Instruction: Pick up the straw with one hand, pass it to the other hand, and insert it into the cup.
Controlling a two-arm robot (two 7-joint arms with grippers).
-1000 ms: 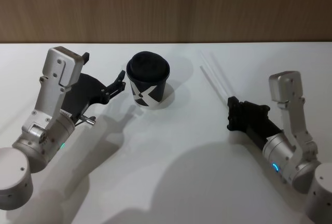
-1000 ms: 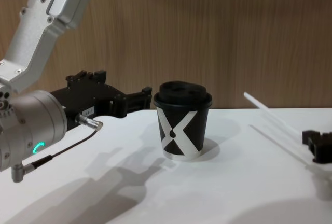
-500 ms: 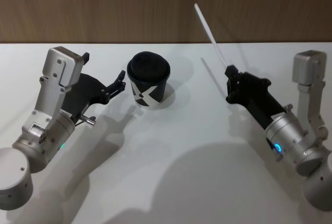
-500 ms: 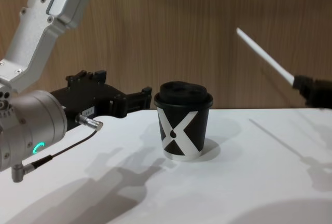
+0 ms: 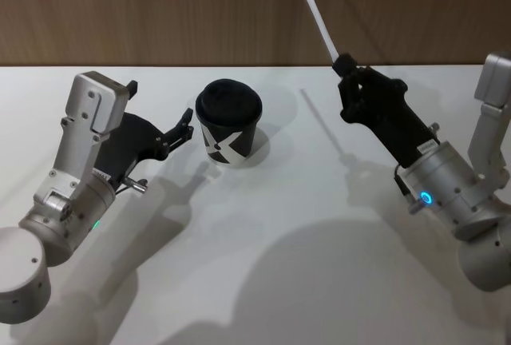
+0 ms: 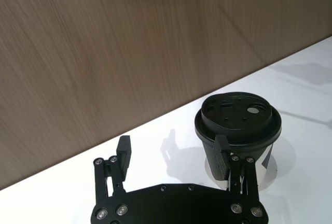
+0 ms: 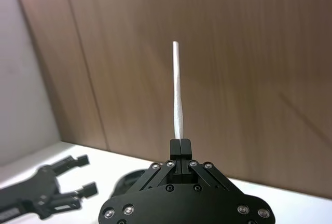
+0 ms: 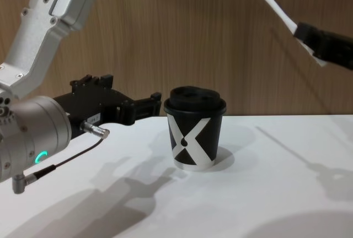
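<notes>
"Cup (image 5: 228, 121) upright, lid on. What's nearest?"

"Left gripper (image 5: 188, 124), just beside the cup's left, fingers spread wide, empty."

"And farther off?"

"Right gripper (image 5: 345, 64), raised above and right of the cup, is pinched on the straw (image 5: 315, 9), which slants upward beyond it."

Bright, even light on a white table (image 5: 263, 281), apparently from above and ahead of the robot.
Broad, soft-edged grey shadows of the left arm (image 5: 72, 193) and right arm (image 5: 447, 193) spread over the table toward the robot. The cup (image 5: 228, 121) casts a small, pale shadow at its base, and the straw (image 5: 313, 11) a thin, faint line. The wood wall (image 5: 160, 9) sits dimmer. A green ring (image 8: 39, 157) glows on the left arm.
</notes>
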